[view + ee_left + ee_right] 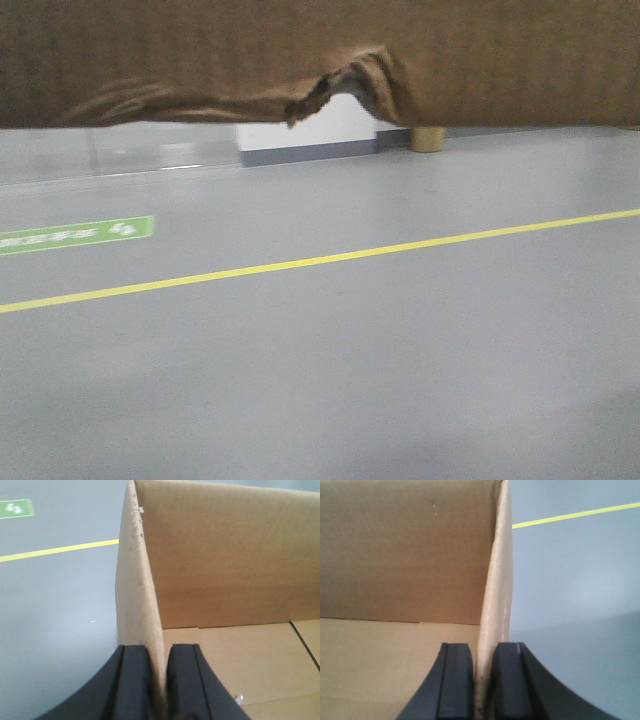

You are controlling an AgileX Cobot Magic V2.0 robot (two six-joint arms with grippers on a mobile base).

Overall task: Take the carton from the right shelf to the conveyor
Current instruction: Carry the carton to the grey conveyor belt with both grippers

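Black fingers of the left gripper are seen closest in the left wrist view; they are closed on the carton, one finger outside and one inside, with the upright side wall pinched between them; the wall's top edge is roughened and flecked with small white scraps near its far corner; inside, the far wall and the bottom flaps are shown, the flaps being divided by a dark seam at the right. To the left of the wall, grey floor is seen, crossed by a yellow line, with a green sign beyond it in the picture's corner.

In the right wrist view the right gripper is likewise clamped on the opposite wall, one finger inside and one outside; the carton's inner face is seen to the left, and the floor with the yellow line to the right; a darker band of shade is cast across the floor near the gripper.

In the front view the carton is spread, blurred, across the whole top of the picture; it is held up between the two arms, with the floor visible beneath its lower edge; a ragged tear is seen in that edge near the middle; behind it, a white block with a grey base and a small tan object just beside it are set at the far side of the floor; the yellow line is run slantwise across the floor, and the green sign is laid flat at the left, beyond the line.
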